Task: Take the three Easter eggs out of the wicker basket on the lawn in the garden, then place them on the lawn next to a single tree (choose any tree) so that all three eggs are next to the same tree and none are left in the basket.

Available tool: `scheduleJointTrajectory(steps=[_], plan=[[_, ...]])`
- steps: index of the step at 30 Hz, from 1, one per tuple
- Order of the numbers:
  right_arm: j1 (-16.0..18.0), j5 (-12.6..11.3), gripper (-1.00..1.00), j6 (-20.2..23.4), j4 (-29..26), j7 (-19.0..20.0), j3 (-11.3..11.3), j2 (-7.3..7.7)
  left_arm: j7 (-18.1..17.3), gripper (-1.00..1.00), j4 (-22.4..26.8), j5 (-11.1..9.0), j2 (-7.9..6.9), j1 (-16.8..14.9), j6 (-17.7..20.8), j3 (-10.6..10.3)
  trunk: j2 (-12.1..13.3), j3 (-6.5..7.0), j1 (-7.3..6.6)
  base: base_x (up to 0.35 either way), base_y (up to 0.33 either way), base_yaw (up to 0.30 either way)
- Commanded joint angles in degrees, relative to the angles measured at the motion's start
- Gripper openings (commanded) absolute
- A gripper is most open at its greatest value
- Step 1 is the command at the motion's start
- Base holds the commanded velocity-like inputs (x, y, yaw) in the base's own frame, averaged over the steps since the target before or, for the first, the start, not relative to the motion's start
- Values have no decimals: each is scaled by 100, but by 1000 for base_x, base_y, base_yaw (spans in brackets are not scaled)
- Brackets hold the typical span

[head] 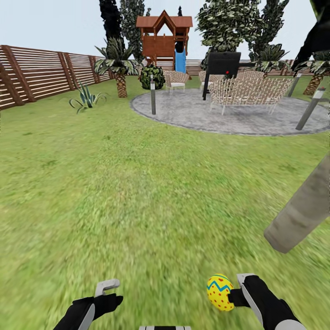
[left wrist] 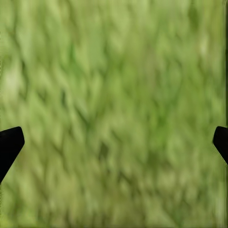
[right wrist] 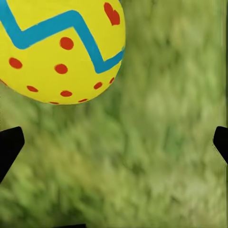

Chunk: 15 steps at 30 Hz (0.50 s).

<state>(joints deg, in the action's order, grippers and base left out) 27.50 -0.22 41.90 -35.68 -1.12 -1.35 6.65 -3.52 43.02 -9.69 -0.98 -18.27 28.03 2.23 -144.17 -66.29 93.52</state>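
Head high, wrists close over lawn (head: 137, 192)

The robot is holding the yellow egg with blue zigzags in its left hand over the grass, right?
Not quite. The egg is at the right gripper, not the left. The head view shows it beside that gripper on the lawn, and the right wrist view shows the egg close up. The left gripper holds nothing.
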Motion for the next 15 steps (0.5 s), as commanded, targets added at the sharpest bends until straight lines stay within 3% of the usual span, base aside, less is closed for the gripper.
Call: scheduleJointTrajectory(steps=[1,6,15], plan=[[1,0,100,28,-6,-12,-14,3,-15,100,10,-24,2,-1,36,15,0,18,-4,-41,0,0],[1,18,100,28,-3,-11,-15,3,-17,100,13,-37,5,-1,42,23,6,129,-17,-7,-58,0],[1,13,100,28,-3,-14,-1,12,-17,100,4,-25,33,-1,36,7,18,328,-40,0,-299,0]])
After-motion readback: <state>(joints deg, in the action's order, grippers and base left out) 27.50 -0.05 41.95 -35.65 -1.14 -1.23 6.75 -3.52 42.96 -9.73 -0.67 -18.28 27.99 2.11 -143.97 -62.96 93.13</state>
